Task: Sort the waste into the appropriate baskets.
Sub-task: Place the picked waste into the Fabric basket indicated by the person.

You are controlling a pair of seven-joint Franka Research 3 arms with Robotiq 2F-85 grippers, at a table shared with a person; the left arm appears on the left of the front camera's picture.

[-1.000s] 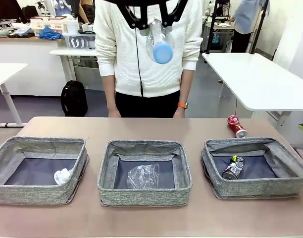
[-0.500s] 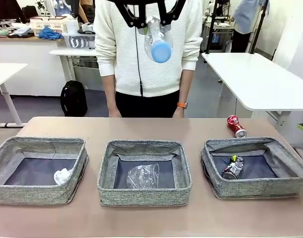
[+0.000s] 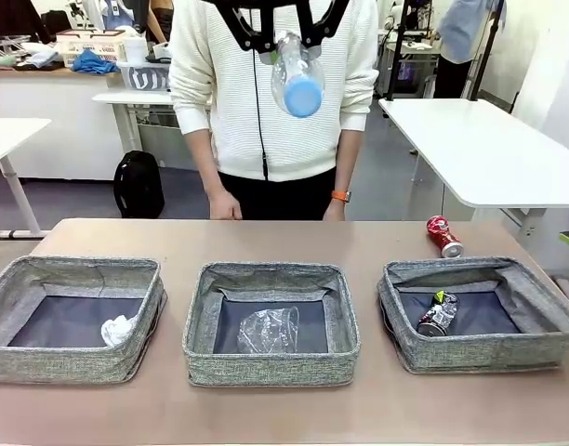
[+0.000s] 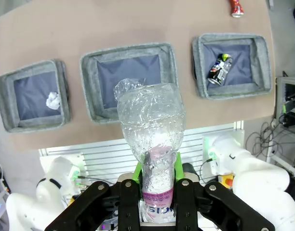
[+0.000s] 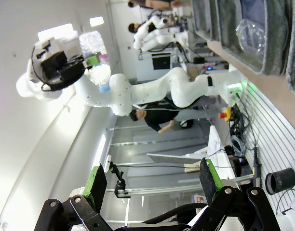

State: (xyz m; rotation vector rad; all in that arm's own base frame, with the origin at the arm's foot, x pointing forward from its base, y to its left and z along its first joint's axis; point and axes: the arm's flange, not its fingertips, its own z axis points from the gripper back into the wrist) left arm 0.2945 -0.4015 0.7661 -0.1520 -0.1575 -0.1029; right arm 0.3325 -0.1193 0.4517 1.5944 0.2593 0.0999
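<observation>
The brown tabletop [image 3: 266, 237] lies far below the left pincer [image 3: 286, 42], which hangs high in front of the person on the far side. Three low grey woven-fabric baskets stand in a row beneath it. The middle basket [image 3: 271, 367] is almost straight under it in the left wrist view, the left basket [image 3: 75, 362] and right basket [image 3: 480, 353] off to either side.

The left pincer is clenched on the small clear plastic bottle with blue cap [image 3: 297, 79], green pads pressing its sides. The height looks meant to carry it clear of the soft walls. The right pincer [image 5: 152, 180] is spread wide and grasps nothing.

The middle basket, below the pincer, already holds the clear plastic cup [image 3: 269, 330], so it is probably where the bottle belongs. The crushed dark can [image 3: 438, 314] lies in the right basket. The crushed red can [image 3: 444, 236] lies on the bare tabletop just beyond that basket, unsorted. The white crumpled paper wad [image 3: 118, 329] sits in the left basket.

Compared with a second ago, the bottle has hardly moved. The person's hand [image 3: 225, 204] has come forward toward the tabletop's far edge. The baskets and their contents are unchanged.
</observation>
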